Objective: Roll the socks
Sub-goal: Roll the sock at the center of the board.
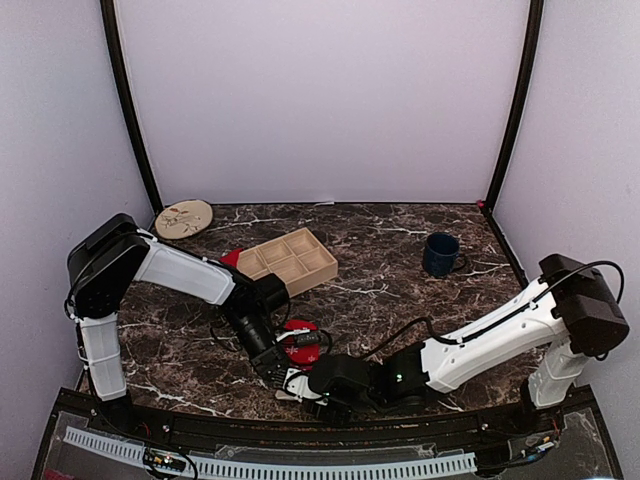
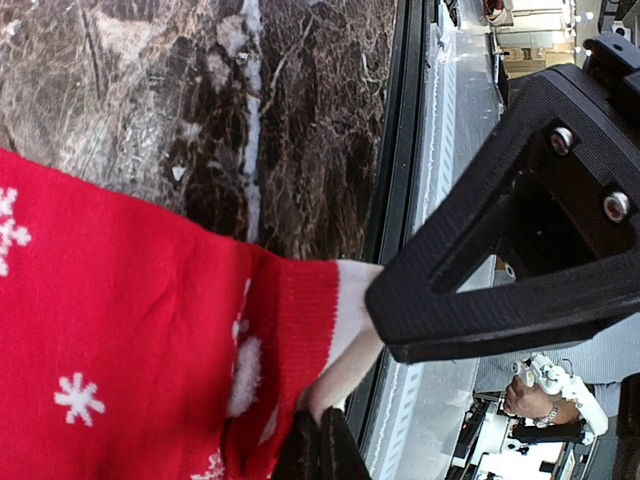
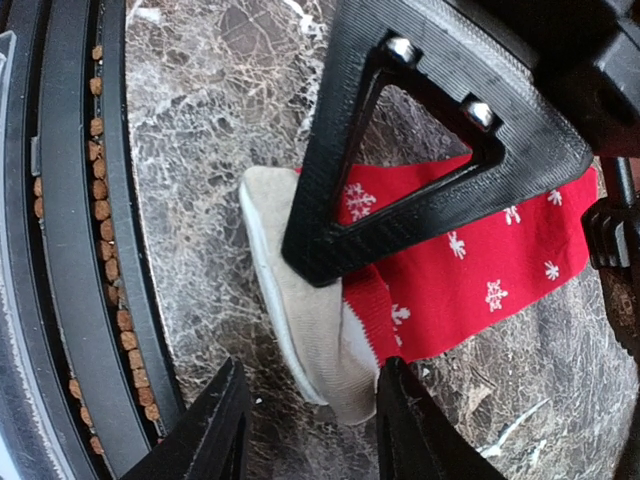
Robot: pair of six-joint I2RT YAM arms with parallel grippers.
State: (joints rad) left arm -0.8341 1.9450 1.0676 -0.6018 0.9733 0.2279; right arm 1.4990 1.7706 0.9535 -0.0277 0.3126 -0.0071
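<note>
A red sock with white snowflakes (image 1: 301, 345) lies on the dark marble table near the front edge. In the left wrist view the sock (image 2: 120, 330) fills the left side, and my left gripper (image 2: 322, 425) is shut on the edge of its white cuff (image 2: 350, 310). From the right wrist camera the cream cuff (image 3: 300, 290) is held up by my left gripper, the red part of the sock (image 3: 470, 260) trailing right. My right gripper (image 3: 312, 385) stands open, its two fingers either side of the cuff's end and apart from it. Both grippers, left (image 1: 275, 372) and right (image 1: 303, 386), meet at the cuff.
A wooden compartment tray (image 1: 288, 260) sits behind the sock, with a red cloth item (image 1: 230, 258) at its left corner. A dark blue mug (image 1: 440, 254) stands at the back right, a round patterned disc (image 1: 184, 218) at the back left. The black front rail (image 3: 60, 250) runs close by.
</note>
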